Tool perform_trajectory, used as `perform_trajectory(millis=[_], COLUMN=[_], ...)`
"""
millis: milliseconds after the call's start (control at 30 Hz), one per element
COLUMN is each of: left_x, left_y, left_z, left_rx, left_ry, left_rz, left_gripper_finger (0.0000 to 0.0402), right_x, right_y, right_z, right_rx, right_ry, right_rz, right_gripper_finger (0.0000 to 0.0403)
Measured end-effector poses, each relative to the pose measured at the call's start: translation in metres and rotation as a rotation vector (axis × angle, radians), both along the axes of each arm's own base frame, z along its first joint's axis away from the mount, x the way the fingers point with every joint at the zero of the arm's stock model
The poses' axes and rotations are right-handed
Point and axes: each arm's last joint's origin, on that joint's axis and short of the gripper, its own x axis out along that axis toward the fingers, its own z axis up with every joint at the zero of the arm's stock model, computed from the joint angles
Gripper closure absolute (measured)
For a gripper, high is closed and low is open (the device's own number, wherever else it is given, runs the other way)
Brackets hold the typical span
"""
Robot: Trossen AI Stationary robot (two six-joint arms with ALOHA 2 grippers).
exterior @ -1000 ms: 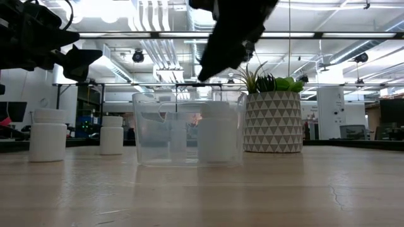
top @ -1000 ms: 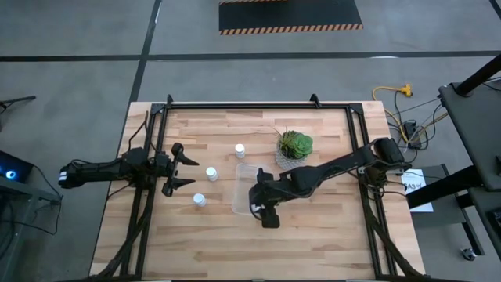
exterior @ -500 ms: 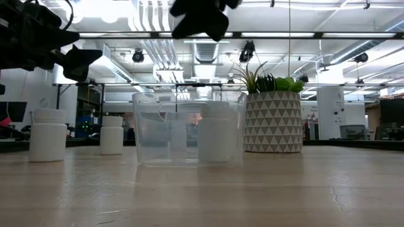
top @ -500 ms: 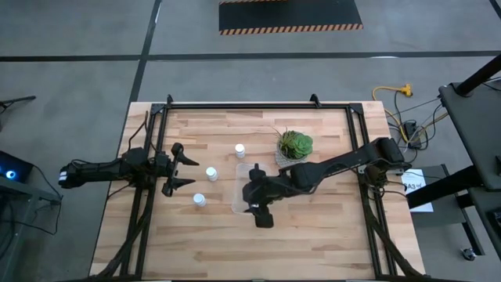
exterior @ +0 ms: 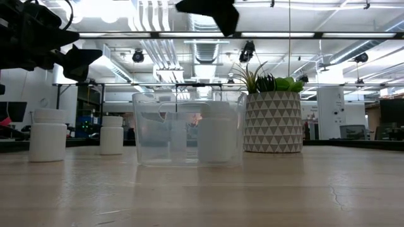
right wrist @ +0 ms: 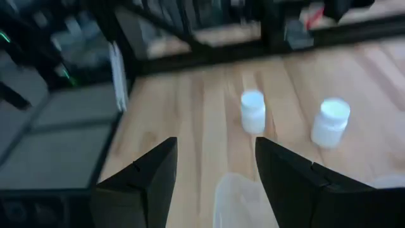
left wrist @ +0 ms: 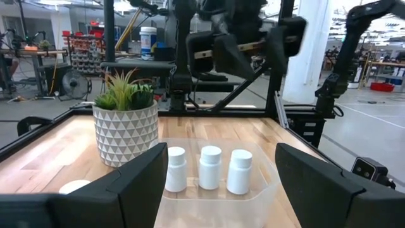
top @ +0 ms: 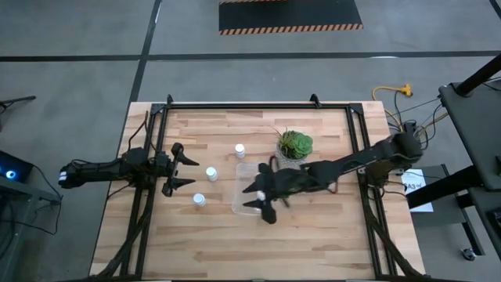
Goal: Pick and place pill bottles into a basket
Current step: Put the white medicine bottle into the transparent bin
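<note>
The clear basket stands on the table's middle and holds three white pill bottles, upright on its floor. Three more pill bottles stand upright on the table to its left: one far, one middle, one near. My right gripper hangs open and empty high above the basket; its fingers show apart in the right wrist view. My left gripper waits open and empty left of the loose bottles, raised above the table.
A grey patterned pot with a green succulent stands just beyond the basket's far right corner. A black frame runs round the table top. Bare wood lies along the near side.
My right gripper has risen from just above the basket to the low view's top edge. It has turned so that its fingers point toward the table's left, at the loose bottles. The bottles and the basket have stayed put.
</note>
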Motion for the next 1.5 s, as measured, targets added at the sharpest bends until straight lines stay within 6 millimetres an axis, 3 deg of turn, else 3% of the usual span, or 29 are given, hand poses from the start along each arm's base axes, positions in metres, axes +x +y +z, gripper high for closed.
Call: perform_trajectory(millis=[267,433,600,900,1100,1500], left_x=[0.0,0.0,0.0,0.0,0.0,0.0], left_y=[0.0,0.0,0.0,0.0,0.0,0.0], left_z=[0.0,0.0,0.0,0.0,0.0,0.0], left_rx=[0.0,0.0,0.0,0.0,0.0,0.0], left_ry=[0.0,-0.002,-0.002,-0.004,-0.003,-0.003], left_rz=[0.0,0.0,0.0,0.001,0.001,0.001], left_gripper_finger=[0.0127,0.0127,0.0127,0.0127,0.0127,0.0127], right_x=[-0.08,-0.135,-0.175,-0.245,-0.253,-0.259], right_y=[-0.025,-0.04,-0.052,-0.068,-0.069,-0.07], right_z=[-0.013,-0.026,-0.036,-0.046,-0.046,-0.068], right_rx=[0.147,0.172,0.212,0.126,0.047,0.107], right_ry=[-0.541,-0.659,-0.71,-1.077,-1.074,-0.771], right_rz=[-0.029,-0.072,-0.167,-0.129,-0.094,-0.045], right_gripper_finger=[0.0202,0.0202,0.0202,0.0202,0.0202,0.0202])
